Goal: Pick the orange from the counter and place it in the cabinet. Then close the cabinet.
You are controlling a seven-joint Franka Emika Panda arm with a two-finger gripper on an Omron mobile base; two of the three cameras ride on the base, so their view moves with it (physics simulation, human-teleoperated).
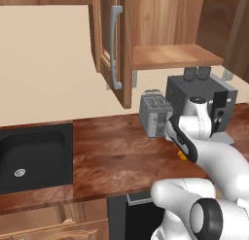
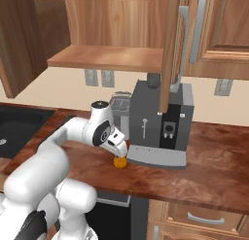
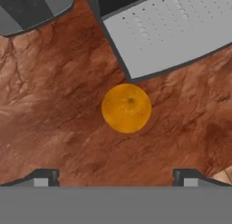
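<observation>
The orange (image 3: 126,108) sits on the counter (image 3: 54,128), just beside the front corner of the grey drip tray of the coffee machine (image 2: 163,122); whether the two touch cannot be determined. In the hand view the fruit lies centred between the two fingertips (image 3: 43,177), which stand wide apart with nothing held. The gripper (image 2: 121,149) points down directly above the orange (image 2: 120,162) in the right base view, close over it. In the left base view only a sliver of the orange (image 1: 181,155) is visible beside the arm. A toaster (image 1: 154,112) stands next to the coffee machine. The cabinet (image 1: 175,57) above is open, its door (image 1: 113,44) swung outward, its shelf bare. The black sink (image 1: 31,156) lies well apart, to the left.
</observation>
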